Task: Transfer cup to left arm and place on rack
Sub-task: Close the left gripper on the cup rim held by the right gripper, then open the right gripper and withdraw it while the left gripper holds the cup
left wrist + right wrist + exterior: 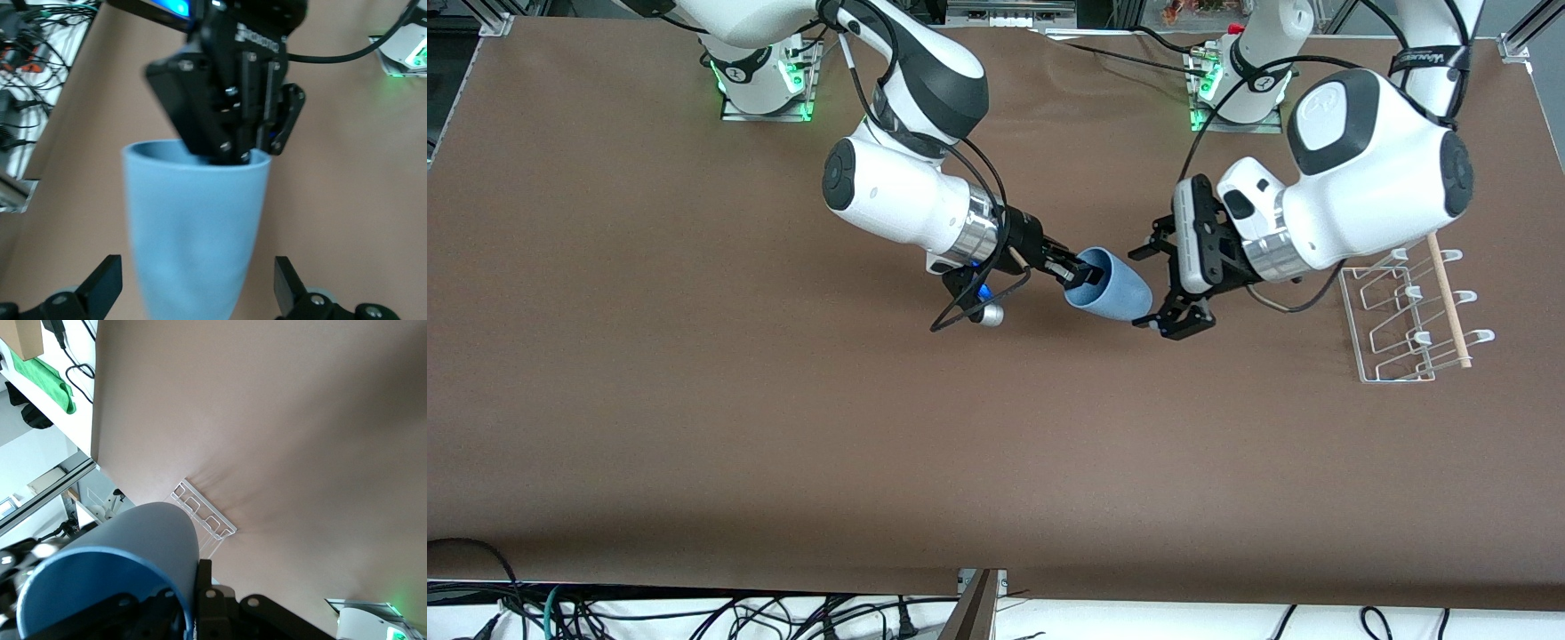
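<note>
The light-blue cup [1116, 289] hangs on its side over the middle of the table. My right gripper [1069, 271] is shut on its rim, one finger inside the mouth and one outside. In the left wrist view the cup [197, 233] points its base at the camera. My left gripper [198, 287] is open there, and its fingers [103, 283] stand apart from the cup wall on both sides. In the front view my left gripper [1152, 289] straddles the cup's base end. The white wire rack [1405, 320] with its wooden dowel [1448, 298] lies toward the left arm's end of the table.
A black cable loop [969, 307] hangs under the right wrist. The arm bases [765, 84] glow green along the table's farthest edge. The right wrist view shows the cup [133, 547] close up and the rack [203, 520] below. Cables [694, 618] lie off the nearest edge.
</note>
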